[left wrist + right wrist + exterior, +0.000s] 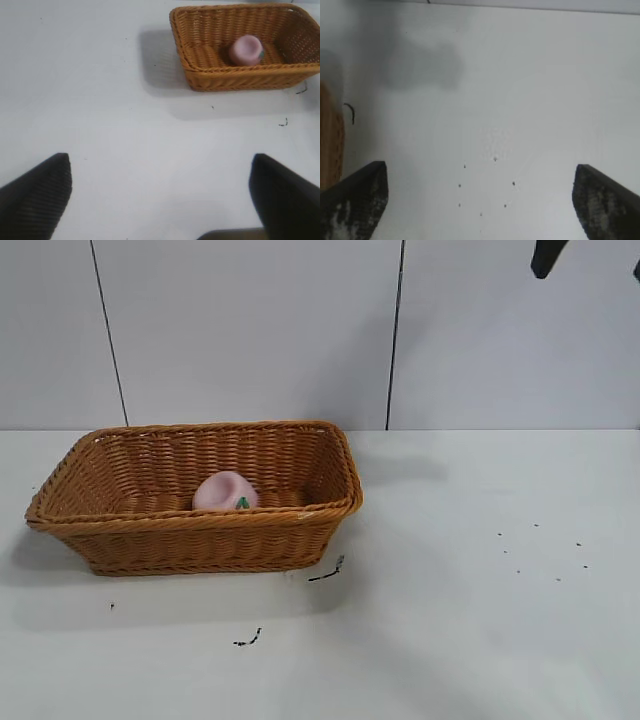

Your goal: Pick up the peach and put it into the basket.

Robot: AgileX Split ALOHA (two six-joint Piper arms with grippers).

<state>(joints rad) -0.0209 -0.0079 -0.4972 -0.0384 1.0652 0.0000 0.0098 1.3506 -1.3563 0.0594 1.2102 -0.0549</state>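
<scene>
While the peach (225, 490) lies in the basket (200, 520), both hands, left hand (160, 195) and right hand (480, 195), hover spread open above the table (480, 620).

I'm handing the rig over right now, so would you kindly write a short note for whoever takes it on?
Left gripper: open, empty, above bare table, away from the basket.
Right gripper: open, empty, above the table to the basket's right; only a dark tip of that arm shows at the top edge of the exterior view.
Peach: lying on the basket floor, near the front wall, touched by neither gripper.
Basket: upright on the table's left side.
Done: the peach is in the basket.
Left: nothing that shows; parking the arms at most.
</scene>
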